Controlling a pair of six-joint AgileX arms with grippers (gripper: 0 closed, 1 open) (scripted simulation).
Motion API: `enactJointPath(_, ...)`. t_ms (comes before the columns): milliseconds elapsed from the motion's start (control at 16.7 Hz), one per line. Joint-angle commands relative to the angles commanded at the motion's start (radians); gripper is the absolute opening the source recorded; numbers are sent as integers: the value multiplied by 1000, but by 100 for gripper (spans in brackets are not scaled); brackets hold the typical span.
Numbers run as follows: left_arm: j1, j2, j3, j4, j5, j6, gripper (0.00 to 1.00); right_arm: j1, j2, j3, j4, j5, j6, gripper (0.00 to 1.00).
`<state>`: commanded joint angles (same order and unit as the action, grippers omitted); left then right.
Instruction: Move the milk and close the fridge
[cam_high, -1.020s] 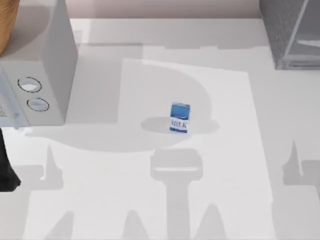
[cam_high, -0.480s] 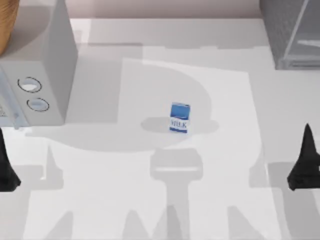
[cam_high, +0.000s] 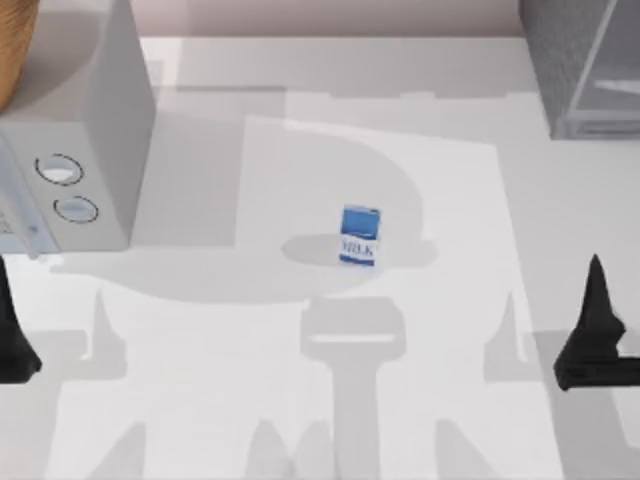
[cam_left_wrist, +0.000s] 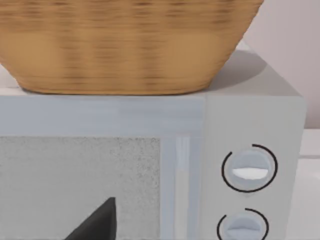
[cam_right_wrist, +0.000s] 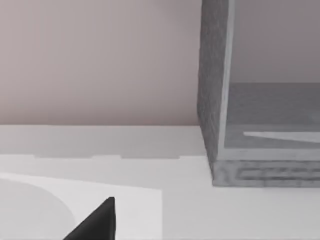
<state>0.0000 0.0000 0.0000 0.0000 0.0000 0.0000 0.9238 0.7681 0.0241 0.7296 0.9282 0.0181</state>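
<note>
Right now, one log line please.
milk: upright, mid-table, untouched | fridge: far right, open | right gripper: right edge | left gripper: left edge

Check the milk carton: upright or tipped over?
Upright. The milk carton stands on its base mid-table in the top view, its "MILK" band facing the camera, untouched by either arm.

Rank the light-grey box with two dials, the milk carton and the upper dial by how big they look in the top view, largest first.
1. Light-grey box with two dials, by far the largest, though partly cut off at the left edge.
2. Milk carton.
3. Upper dial; it looks close to the carton, so the last two places are unsure.
</note>
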Motion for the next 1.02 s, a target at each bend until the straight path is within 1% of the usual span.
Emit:
enactJointPath(240,0,0,0,0,0,0,100,-1,30,22,16,11,1,100)
enactJointPath(420,0,0,0,0,0,0,100,12,158,111,80,52,3,100)
enactJointPath(660,0,0,0,0,0,0,100,37,469,295,205,124,2,100)
enactJointPath(1020,0,0,0,0,0,0,100,73,1081,638,423,233,2,100)
